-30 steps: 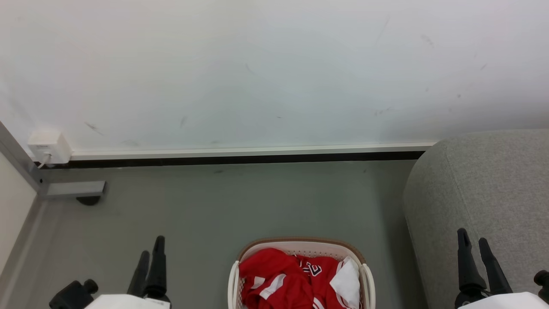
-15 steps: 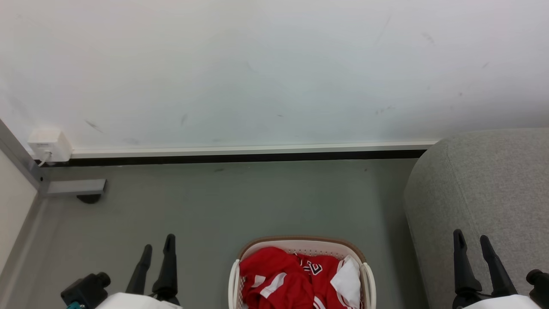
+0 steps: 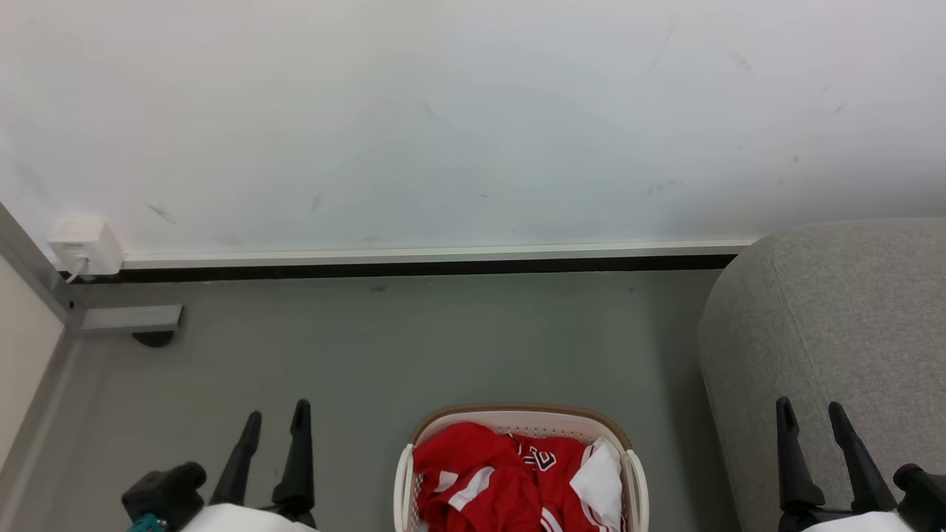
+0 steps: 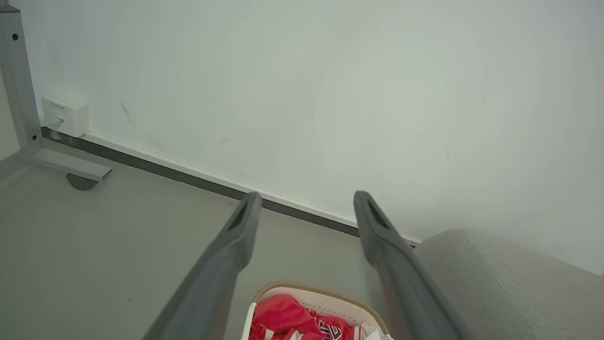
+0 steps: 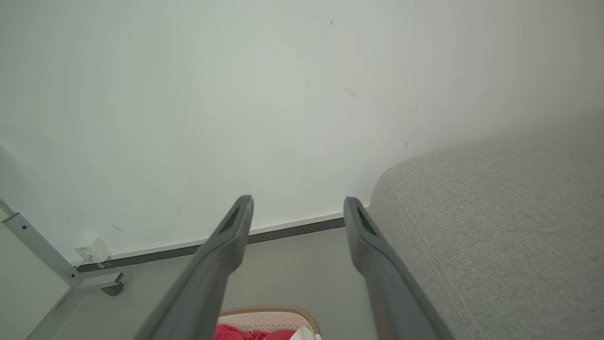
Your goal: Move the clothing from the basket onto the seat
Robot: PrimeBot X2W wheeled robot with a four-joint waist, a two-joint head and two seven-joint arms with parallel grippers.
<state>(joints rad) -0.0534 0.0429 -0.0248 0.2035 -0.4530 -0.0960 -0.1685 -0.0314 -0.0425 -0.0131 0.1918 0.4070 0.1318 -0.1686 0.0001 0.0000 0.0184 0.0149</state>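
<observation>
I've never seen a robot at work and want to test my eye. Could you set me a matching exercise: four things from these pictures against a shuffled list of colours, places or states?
Things
1. clothing
2. basket
3. seat
4. left claw

Descriptions
A. grey woven fabric, at the right
B. open and empty, at the lower left
C. red with white trim, heaped up
D. off-white with a brown rim, standing on the floor

Pairs: 1-C, 2-D, 3-A, 4-B

Parted fingers; clothing in basket
</observation>
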